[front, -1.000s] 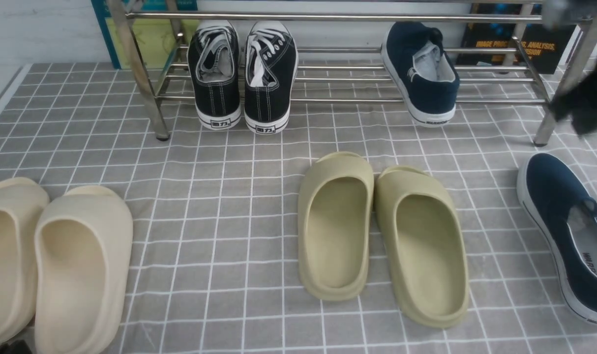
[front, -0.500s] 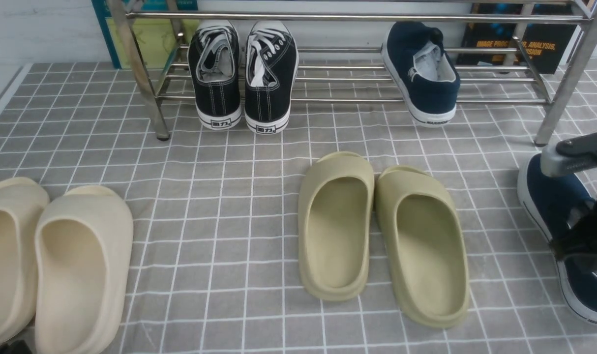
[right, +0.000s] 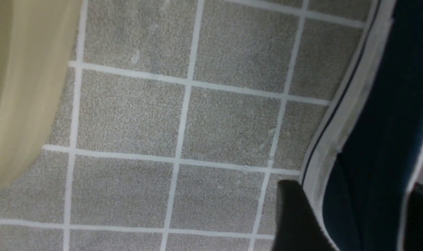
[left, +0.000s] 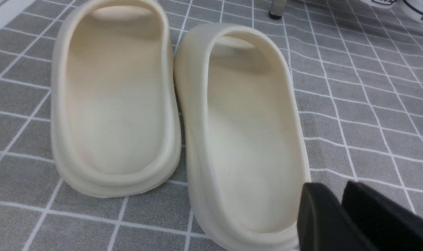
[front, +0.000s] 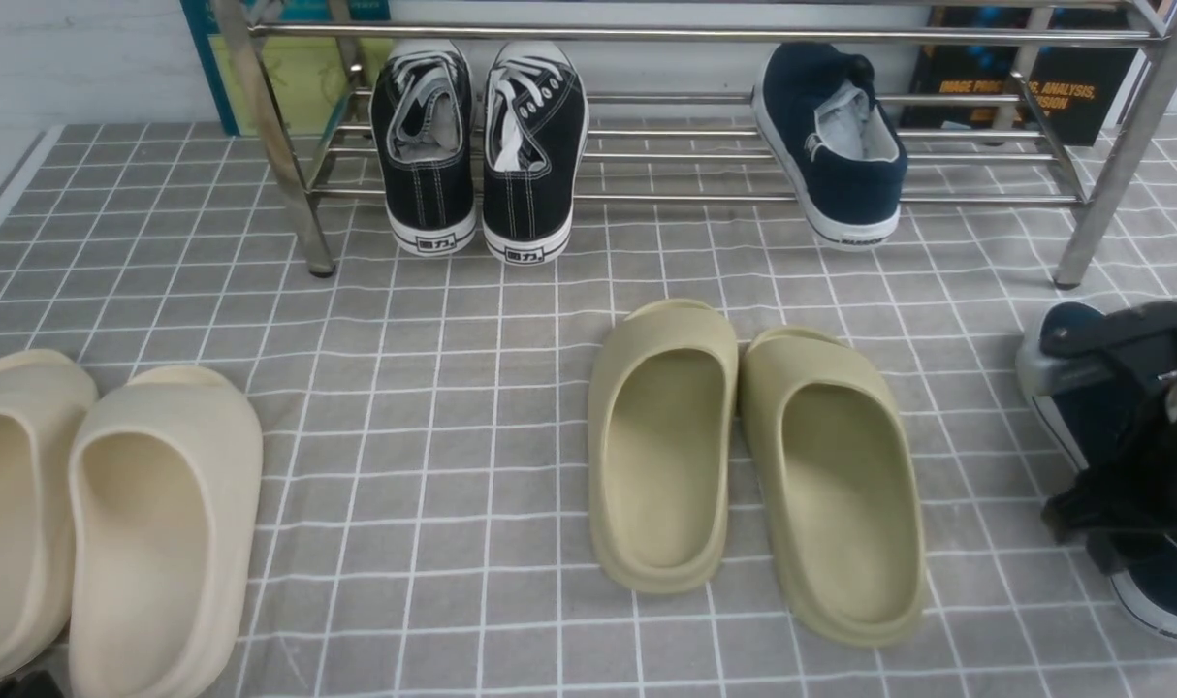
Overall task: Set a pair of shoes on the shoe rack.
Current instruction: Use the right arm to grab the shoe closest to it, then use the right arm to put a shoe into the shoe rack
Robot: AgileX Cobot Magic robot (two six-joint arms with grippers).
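Straddling the side wall of the loose navy shoe point(front: 1083, 417) at 4 o'clock on the tabletop point(front: 433, 388), the right arm point(front: 1156, 456) comes in from the 3 o'clock edge with its wrist tipped down over the shoe. Its jaws are spread, one finger point(right: 295, 216) outside against the white sole and the other inside the opening; whether they have clamped cannot be told. The mate point(front: 865, 189) sits on the shoe rack point(front: 705, 34) at 1 o'clock, heel overhanging the front bar. A pinch on soft canvas so far to one side looks likely to let the shoe swing toe-down or heel-down once lifted, and it could slide free. Carried toward 12 o'clock, a drooping shoe might clip the rack's right leg point(front: 1117, 160) or the front bar, or nudge the mate off its bars. The left arm's fingers point(left: 319, 216) hang over the cream slides point(left: 232, 122) at 8 o'clock, jaws all but closed and empty.
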